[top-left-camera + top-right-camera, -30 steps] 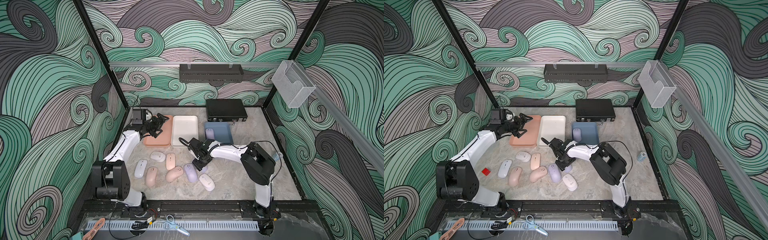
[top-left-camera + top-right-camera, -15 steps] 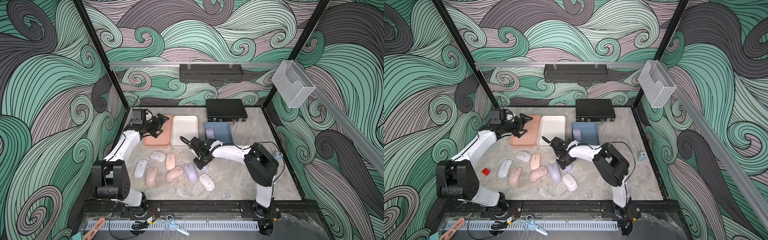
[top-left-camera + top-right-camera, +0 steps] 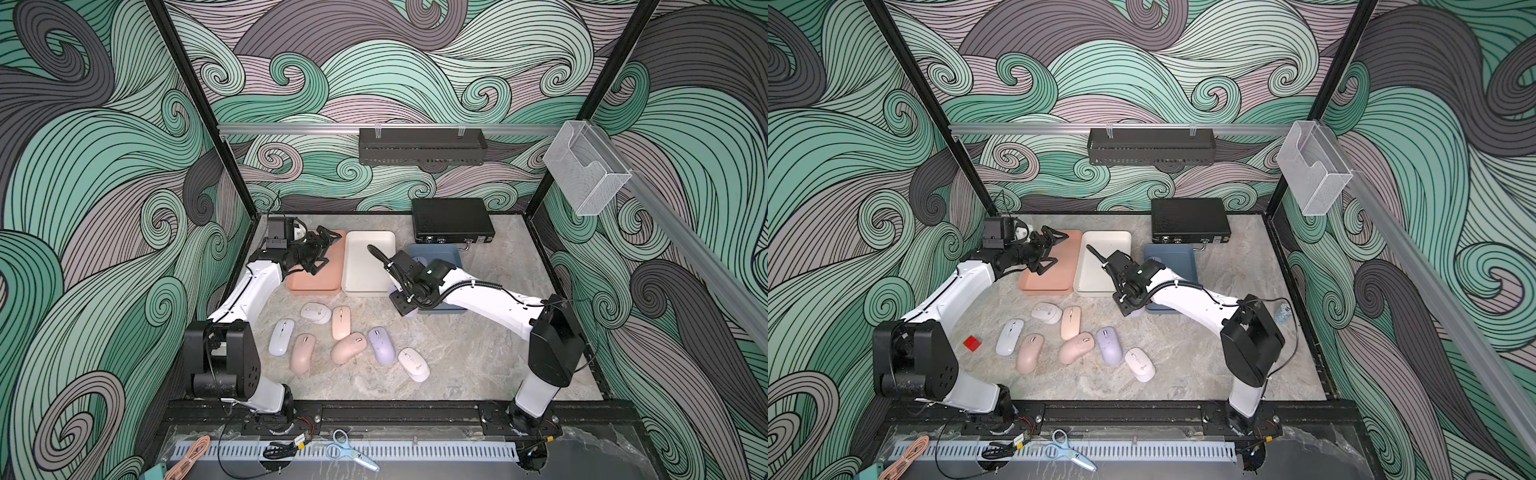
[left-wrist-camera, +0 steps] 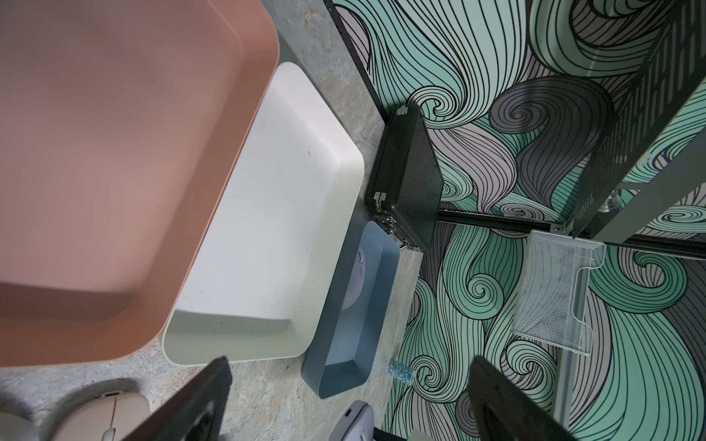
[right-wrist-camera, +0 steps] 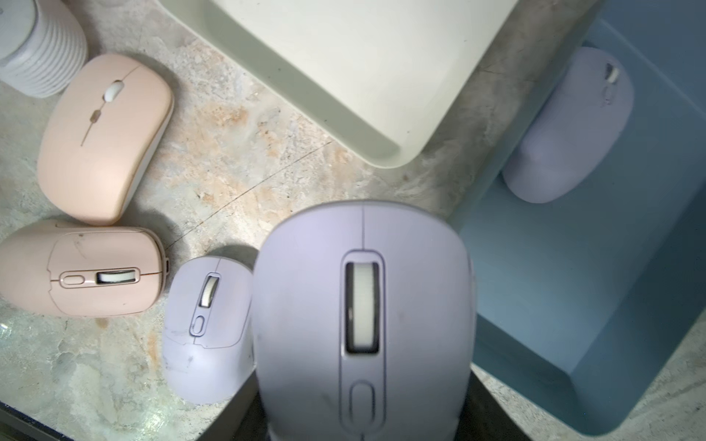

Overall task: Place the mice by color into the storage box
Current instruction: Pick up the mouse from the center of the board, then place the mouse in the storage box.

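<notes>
And the right claw [image 3: 403, 301] is clamped on the lavender mouse [image 5: 363, 317], clear of the surface [image 3: 478, 353] at the blue bin [image 5: 573, 286]'s near-left corner, long axis roughly along the bin, so the drop lies just right and back; the left claw [image 3: 330, 249] gapes, far off.

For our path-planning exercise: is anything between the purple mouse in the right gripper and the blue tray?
Nothing visible. The held mouse hangs at the near end of the blue tray; another purple mouse lies at its far end, leaving the near floor bare.
</notes>
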`<state>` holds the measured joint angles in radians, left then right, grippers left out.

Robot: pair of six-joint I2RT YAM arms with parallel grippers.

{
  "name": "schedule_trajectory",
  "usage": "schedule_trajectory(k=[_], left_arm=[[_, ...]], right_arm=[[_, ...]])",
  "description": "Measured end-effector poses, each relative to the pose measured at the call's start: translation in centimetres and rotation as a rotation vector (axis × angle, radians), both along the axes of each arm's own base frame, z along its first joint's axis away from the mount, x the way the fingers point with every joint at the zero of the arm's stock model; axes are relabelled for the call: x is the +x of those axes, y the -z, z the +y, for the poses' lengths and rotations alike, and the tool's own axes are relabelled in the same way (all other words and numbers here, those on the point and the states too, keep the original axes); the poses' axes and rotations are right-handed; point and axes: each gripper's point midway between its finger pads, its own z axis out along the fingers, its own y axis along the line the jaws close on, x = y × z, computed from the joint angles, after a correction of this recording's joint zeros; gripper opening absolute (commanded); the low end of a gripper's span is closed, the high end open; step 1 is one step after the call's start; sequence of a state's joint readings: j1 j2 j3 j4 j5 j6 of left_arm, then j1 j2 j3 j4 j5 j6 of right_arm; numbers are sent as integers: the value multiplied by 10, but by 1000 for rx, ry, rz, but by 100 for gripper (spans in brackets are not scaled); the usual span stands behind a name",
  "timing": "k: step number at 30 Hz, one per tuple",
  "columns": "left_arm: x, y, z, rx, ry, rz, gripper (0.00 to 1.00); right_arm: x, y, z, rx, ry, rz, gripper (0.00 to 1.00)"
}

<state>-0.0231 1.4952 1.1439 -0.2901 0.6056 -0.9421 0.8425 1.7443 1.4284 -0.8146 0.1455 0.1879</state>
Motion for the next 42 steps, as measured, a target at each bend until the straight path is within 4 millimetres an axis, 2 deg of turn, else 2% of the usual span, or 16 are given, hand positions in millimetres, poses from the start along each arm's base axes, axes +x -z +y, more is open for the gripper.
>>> schedule_trajectory(k=[7, 10, 16, 20, 23, 26, 31, 34, 42], left_arm=[[-2, 0, -7, 4, 25, -6, 95], [-5, 0, -18, 6, 54, -7, 95], [-15, 1, -56, 40, 171, -11, 95], [-24, -3, -79, 48, 240, -31, 95], [-30, -4, -92, 44, 278, -38, 95], [-33, -9, -101, 42, 301, -68, 95], [-38, -22, -103, 54, 311, -123, 95], [-38, -29, -101, 67, 305, -151, 95], [-37, -27, -98, 85, 297, -154, 95]], right_arm=[[18, -10, -32, -15, 86, -5, 57], [23, -15, -42, -13, 116, -11, 57], [38, -27, -72, -28, 220, -25, 57], [59, -32, -106, -31, 336, -33, 57], [69, -31, -130, -37, 407, -30, 57], [76, -28, -142, -38, 445, -21, 57], [99, -12, -142, -28, 479, 16, 57], [115, 11, -137, -36, 488, 55, 57], [140, 66, -128, -69, 492, 137, 57]])
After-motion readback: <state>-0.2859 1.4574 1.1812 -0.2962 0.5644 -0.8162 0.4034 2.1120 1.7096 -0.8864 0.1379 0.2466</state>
